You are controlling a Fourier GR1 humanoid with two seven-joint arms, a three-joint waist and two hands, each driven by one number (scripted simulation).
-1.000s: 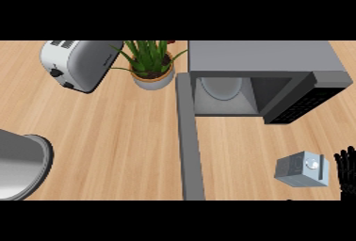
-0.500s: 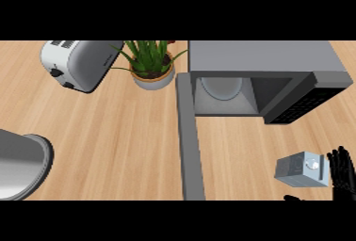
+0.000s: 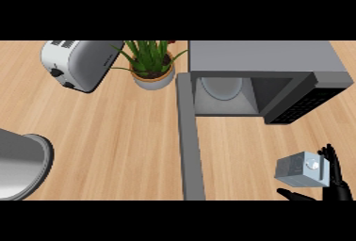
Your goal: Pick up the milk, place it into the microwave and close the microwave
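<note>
Wood-grain counter (image 3: 118, 132) fills the view. Microwave (image 3: 264, 61) sits at the top right with its door (image 3: 189, 141) swung fully open, running down the frame toward the robot. Cavity is open, with a pale turntable (image 3: 222, 87) visible inside.

Milk (image 3: 303, 169) is a small grey carton near the lower right, on the counter in front of the microwave and well short of the cavity. Right hand (image 3: 335, 181) is spread around it: fingers upright just beside the carton's right face, thumb reaching under its near edge. Fingers look straight, not wrapped; can't confirm contact. Left hand doesn't show.

Step in hand, as I read it: the grasp, not yet closed. Next move calls for curling fingers and thumb onto opposite faces, lifting, then carrying up and left into the cavity, clear of the door. The door gets swung shut after that.

Carton orientation: seen from above, it looks upright, long axis roughly vertical, top with cap facing the camera, body rotated slightly against the counter grain.

Toaster (image 3: 80, 63), potted plant (image 3: 151, 66) and a metal pot (image 3: 21, 164) sit on the left, out of the way.
</note>
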